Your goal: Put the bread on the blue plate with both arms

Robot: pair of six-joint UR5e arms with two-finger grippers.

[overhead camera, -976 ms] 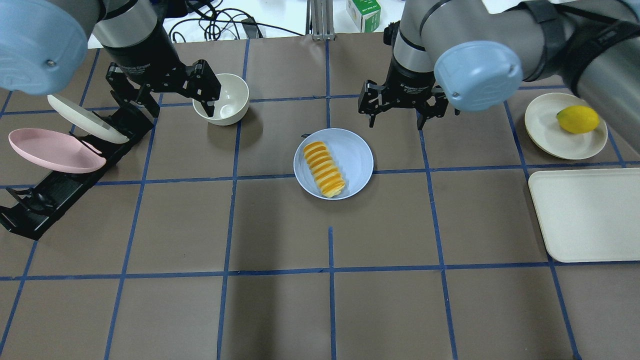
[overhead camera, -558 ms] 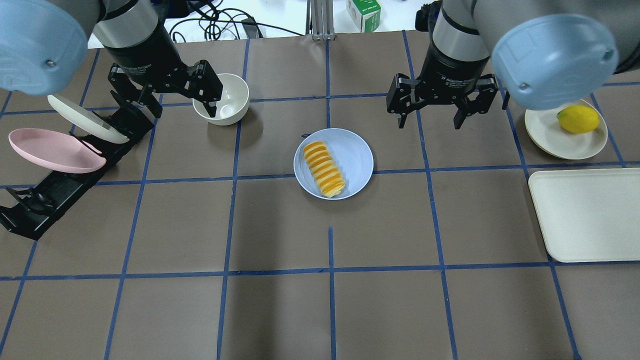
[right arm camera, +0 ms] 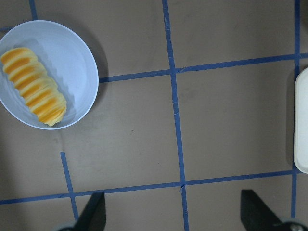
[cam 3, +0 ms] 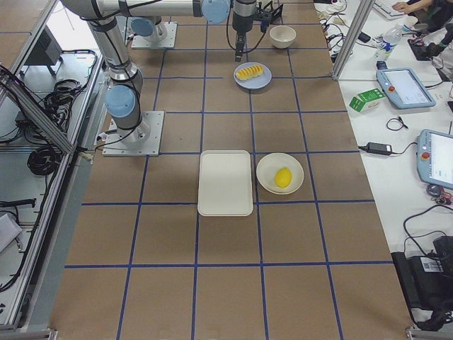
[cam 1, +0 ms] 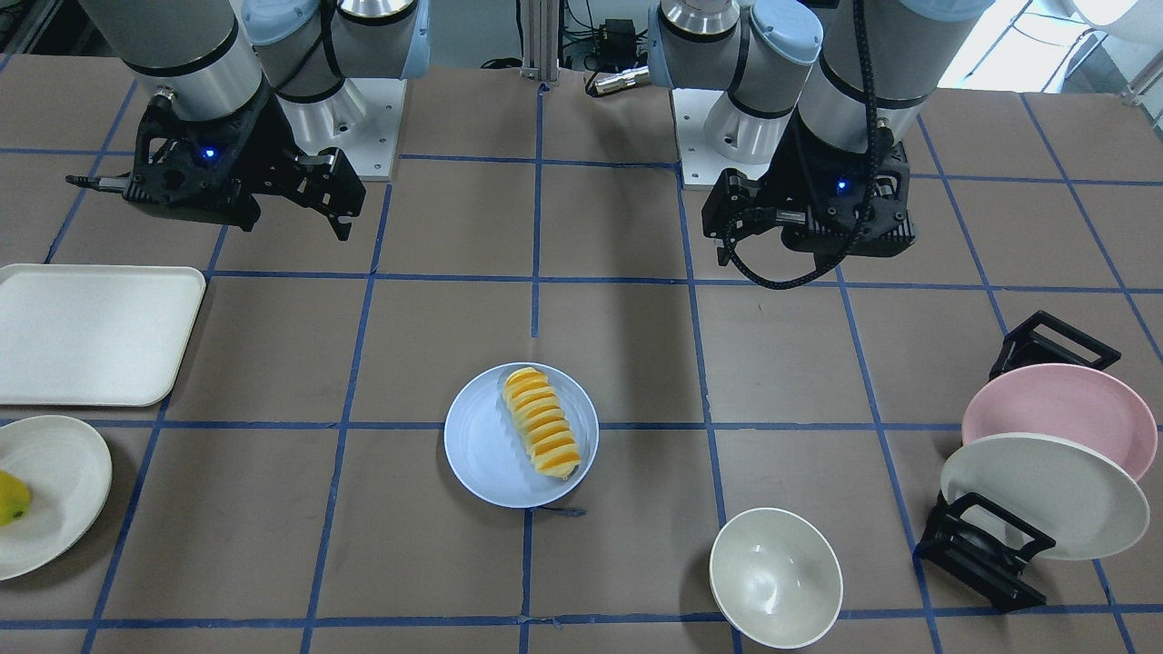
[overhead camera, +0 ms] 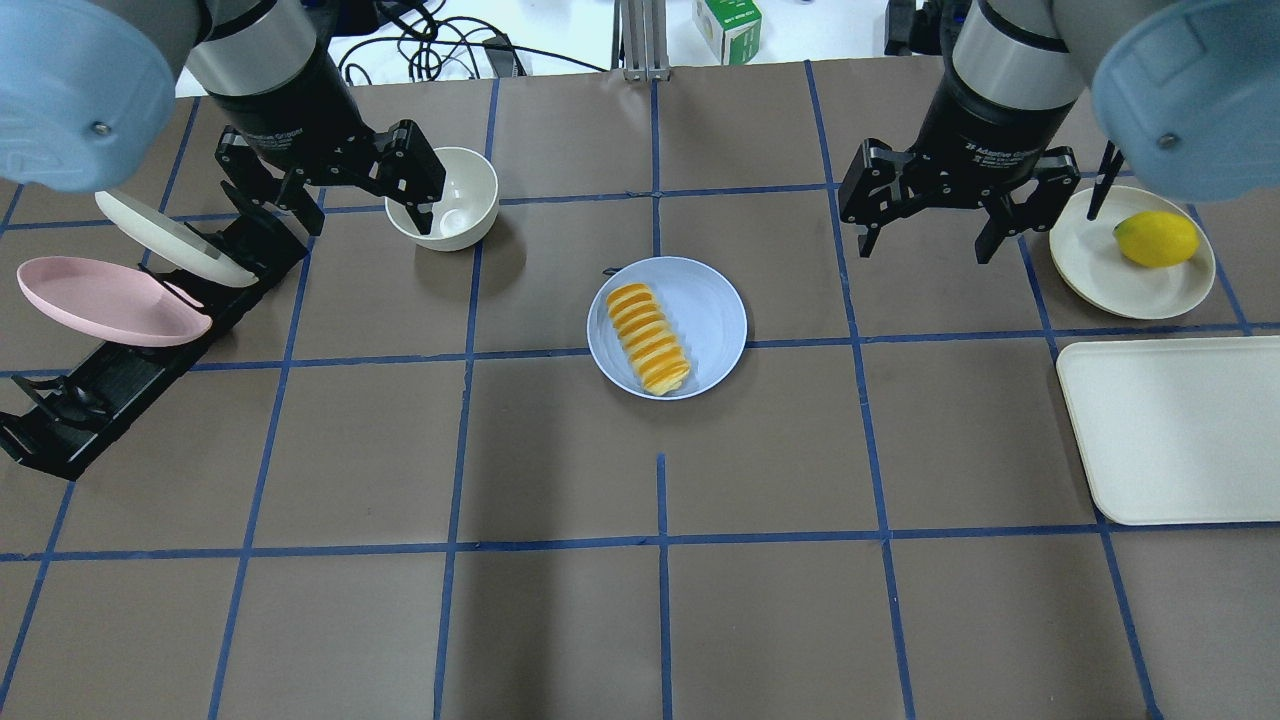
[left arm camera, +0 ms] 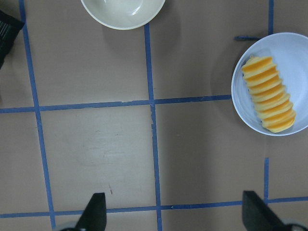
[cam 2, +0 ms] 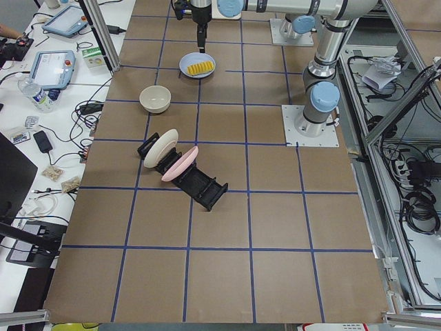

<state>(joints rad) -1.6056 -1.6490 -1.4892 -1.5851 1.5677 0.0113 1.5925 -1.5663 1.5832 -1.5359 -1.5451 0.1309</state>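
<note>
The bread (overhead camera: 648,338), a yellow-orange ridged loaf, lies on the left half of the blue plate (overhead camera: 712,305) at the table's middle. Bread (cam 1: 542,422) and plate (cam 1: 477,450) also show in the front view. My left gripper (overhead camera: 365,222) is open and empty, hanging well left of the plate. My right gripper (overhead camera: 927,252) is open and empty, well right of the plate. The left wrist view shows the bread (left arm camera: 268,94) on the plate (left arm camera: 291,50) at the right. The right wrist view shows the bread (right arm camera: 32,84) on the plate (right arm camera: 72,60) at the top left.
A white bowl (overhead camera: 450,200) stands to the left of the blue plate. A black dish rack (overhead camera: 110,385) at the left holds a pink plate (overhead camera: 105,300) and a cream plate (overhead camera: 170,240). At the right, a lemon (overhead camera: 1155,238) lies on a cream plate (overhead camera: 1100,275), next to a cream tray (overhead camera: 1180,430).
My right gripper has moved to the right, away from the blue plate and toward the plate with the lemon. The left arm, the bread and the plate have not moved.
</note>
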